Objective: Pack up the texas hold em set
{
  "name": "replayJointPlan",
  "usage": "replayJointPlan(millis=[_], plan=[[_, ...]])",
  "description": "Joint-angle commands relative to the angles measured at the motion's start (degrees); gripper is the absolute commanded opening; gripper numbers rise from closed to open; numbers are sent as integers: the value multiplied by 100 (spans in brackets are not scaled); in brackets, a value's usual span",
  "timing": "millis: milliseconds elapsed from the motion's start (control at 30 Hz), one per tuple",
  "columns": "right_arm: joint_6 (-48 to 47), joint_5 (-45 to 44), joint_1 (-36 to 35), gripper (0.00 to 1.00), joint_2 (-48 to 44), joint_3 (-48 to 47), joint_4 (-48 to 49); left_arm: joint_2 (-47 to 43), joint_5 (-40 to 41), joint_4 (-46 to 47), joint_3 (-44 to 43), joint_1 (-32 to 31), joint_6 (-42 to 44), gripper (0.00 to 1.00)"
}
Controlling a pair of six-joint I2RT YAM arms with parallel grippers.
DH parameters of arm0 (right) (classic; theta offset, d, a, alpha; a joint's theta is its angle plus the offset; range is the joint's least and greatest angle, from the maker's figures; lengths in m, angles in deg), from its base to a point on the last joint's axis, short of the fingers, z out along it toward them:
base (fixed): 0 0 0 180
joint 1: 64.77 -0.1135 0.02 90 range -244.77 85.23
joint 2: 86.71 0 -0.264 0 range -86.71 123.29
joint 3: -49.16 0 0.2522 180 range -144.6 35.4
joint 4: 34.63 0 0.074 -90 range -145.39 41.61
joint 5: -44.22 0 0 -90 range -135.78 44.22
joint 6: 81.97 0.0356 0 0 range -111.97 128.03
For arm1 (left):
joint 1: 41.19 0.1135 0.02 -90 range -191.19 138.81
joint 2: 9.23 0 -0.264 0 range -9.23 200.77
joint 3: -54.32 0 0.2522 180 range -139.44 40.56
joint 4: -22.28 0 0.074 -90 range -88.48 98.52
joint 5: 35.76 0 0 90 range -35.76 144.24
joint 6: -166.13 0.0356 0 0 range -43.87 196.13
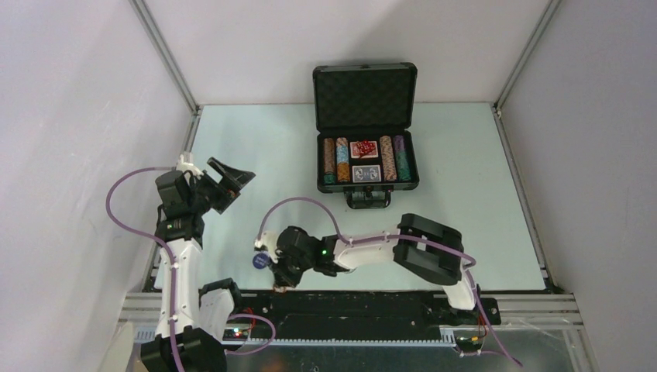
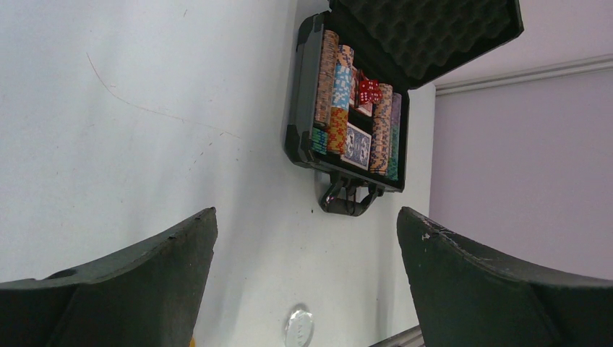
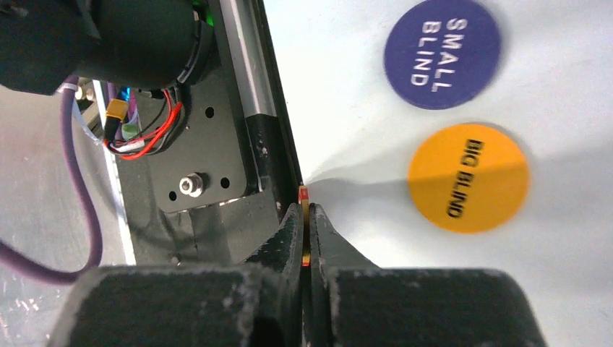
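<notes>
Your right gripper [image 3: 305, 211] is pinched fully together on a thin flat piece [image 3: 303, 195]. You see it only edge-on, yellow with a red tip, so you cannot tell from here whether it is a chip or a button. It sits at the table's [image 1: 465, 232] near edge against the black rail [image 1: 372, 304], at about 7 o'clock in the overhead view, and pinching the rim is probably the only way to lift something that flat. Toward 2 to 3 o'clock in the right wrist view, the orange BIG BLIND button [image 3: 468, 177] and the blue SMALL BLIND button [image 3: 442, 52] lie flat, loose and apart, not yet packed. The case [image 1: 366, 101] stands open at 12 o'clock with its lid propped back and its handle facing you, which leaves the tray reachable from the front. Its poker chips [image 1: 336, 159] fill the outer rows and the two card decks [image 1: 366, 173] lie in the middle, with the red dice [image 2: 369, 91] at the far one. Your left gripper [image 2: 307, 213] hangs at 9 o'clock with its fingers spread wide and nothing between them, likely parked aside to keep the route to the case free.
</notes>
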Motion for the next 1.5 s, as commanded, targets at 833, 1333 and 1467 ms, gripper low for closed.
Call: replayJointPlan(millis=[833, 1333, 1467], plan=[[-3446, 2527, 5192, 0, -1411, -391, -80, -52, -199, 10, -36, 45, 141, 98], [-5738, 2768, 4869, 0, -165, -1673, -2224, -48, -196, 5, 47, 42, 190, 98], [-5869, 2723, 4831, 0, -50, -1709, -2237, -53, -201, 9, 58, 42, 195, 98]])
